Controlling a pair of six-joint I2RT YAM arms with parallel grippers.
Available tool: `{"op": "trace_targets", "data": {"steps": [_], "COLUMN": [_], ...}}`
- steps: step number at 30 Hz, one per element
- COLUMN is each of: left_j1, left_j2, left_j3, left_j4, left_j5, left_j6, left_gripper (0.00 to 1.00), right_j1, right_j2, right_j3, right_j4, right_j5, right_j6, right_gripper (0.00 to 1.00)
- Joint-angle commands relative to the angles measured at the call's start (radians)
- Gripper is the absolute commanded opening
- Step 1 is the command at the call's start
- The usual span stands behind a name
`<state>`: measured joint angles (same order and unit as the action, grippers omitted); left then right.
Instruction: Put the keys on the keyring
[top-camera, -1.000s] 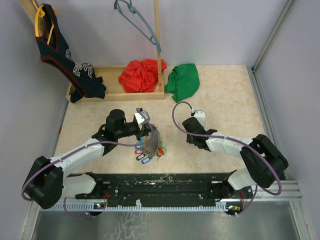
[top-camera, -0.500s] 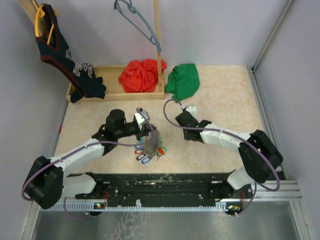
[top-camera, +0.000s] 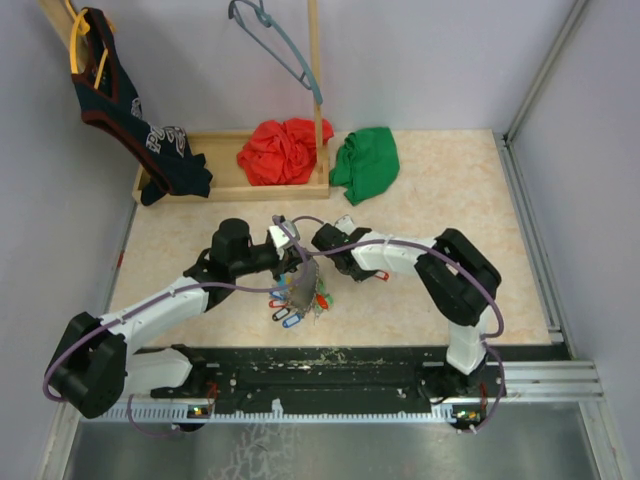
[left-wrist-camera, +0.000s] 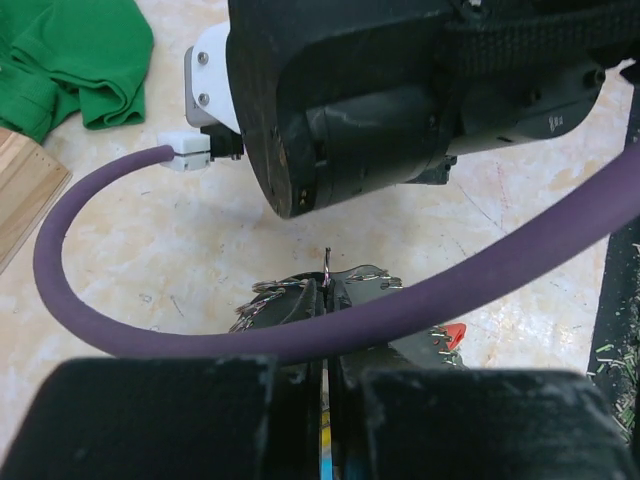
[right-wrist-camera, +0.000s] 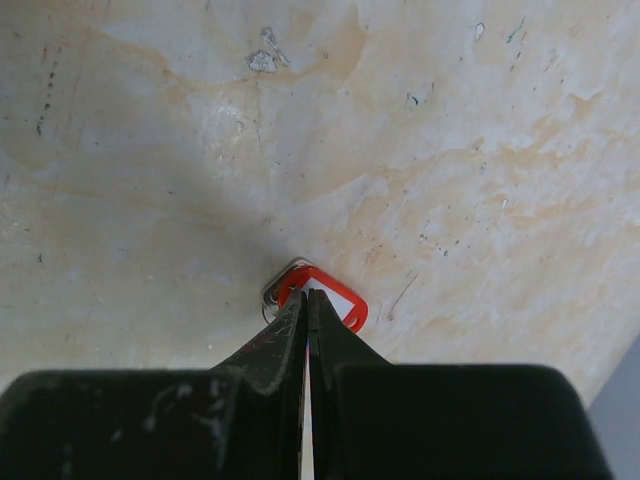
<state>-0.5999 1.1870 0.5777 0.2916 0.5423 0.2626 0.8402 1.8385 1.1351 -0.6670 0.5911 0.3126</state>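
Now hardly nearer keyring (top-camera: 308, 275) in left claw (top-camera: 296, 262): right claw (right-wrist-camera: 307, 300) with red key (right-wrist-camera: 335, 298).

I see keys (top-camera: 292, 303) with red, green and blue tags, and a grey keyring (top-camera: 309, 272). Table (top-camera: 440, 190) is beige and marbled. Red cloth (top-camera: 283, 150) at 11 o'clock, green cloth (top-camera: 367, 162) at 12. Cable (left-wrist-camera: 250, 345) is purple. Right gripper (right-wrist-camera: 307, 296) is black, over a red-rimmed white key tag (right-wrist-camera: 338, 302).

Red cloth (top-camera: 283, 150) in wooden tray (top-camera: 225, 192); green cloth (top-camera: 366, 162) beside; hanger (top-camera: 290, 60) overhead; dark garment (top-camera: 120, 100) draped left.
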Motion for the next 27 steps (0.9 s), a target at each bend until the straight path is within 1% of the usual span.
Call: {"op": "trace_targets", "data": {"steps": [1, 4, 5, 7, 10, 11, 15, 19, 21, 22, 24, 27], "left_j1": [-0.005, -0.005, -0.005, -0.005, -0.005, -0.005, -0.005, -0.005, -0.005, -0.005, -0.005, -0.005], "left_j2": [-0.017, -0.018, -0.018, -0.02, -0.018, -0.019, -0.026, -0.027, -0.025, -0.025, -0.024, -0.024], "left_j3": [0.033, 0.033, 0.033, 0.033, 0.033, 0.033, 0.029, 0.027, 0.028, 0.028, 0.03, 0.03], "left_j4": [0.015, 0.014, 0.015, 0.015, 0.017, 0.017, 0.018, 0.021, 0.02, 0.02, 0.021, 0.021], "left_j5": [-0.002, -0.006, -0.007, -0.01, -0.007, -0.007, -0.012, -0.013, -0.011, -0.011, -0.011, -0.009], "left_j6": [-0.003, -0.003, -0.003, -0.003, -0.002, -0.002, -0.005, -0.006, -0.008, -0.007, -0.008, -0.008], "left_gripper": [0.0, 0.0, 0.0, 0.0, 0.0, 0.0, 0.0, 0.0, 0.0, 0.0, 0.0, 0.0], "right_j1": [0.023, 0.025, 0.024, 0.024, 0.023, 0.022, -0.002, -0.065, -0.088, -0.094, -0.101, -0.104], "right_j2": [0.048, 0.044, 0.026, -0.02, -0.087, -0.105, -0.194, -0.32, -0.378, -0.401, -0.422, -0.384], "right_j3": [0.088, 0.107, 0.105, 0.099, 0.083, 0.074, -0.006, -0.15, -0.224, -0.253, -0.289, -0.287], "right_j4": [-0.098, -0.109, -0.099, -0.077, -0.052, -0.044, 0.009, 0.139, 0.203, 0.234, 0.273, 0.274], "right_j5": [0.089, 0.061, 0.044, 0.017, -0.007, -0.01, -0.033, -0.142, -0.176, -0.185, -0.187, -0.174], "right_j6": [-0.02, -0.002, 0.004, 0.014, 0.034, 0.045, 0.13, 0.28, 0.346, 0.37, 0.404, 0.426], "right_gripper": [0.0, 0.0, 0.02, 0.08, 0.21, 0.23, 0.23, 0.25, 0.33, 0.34, 0.37, 0.38]}}
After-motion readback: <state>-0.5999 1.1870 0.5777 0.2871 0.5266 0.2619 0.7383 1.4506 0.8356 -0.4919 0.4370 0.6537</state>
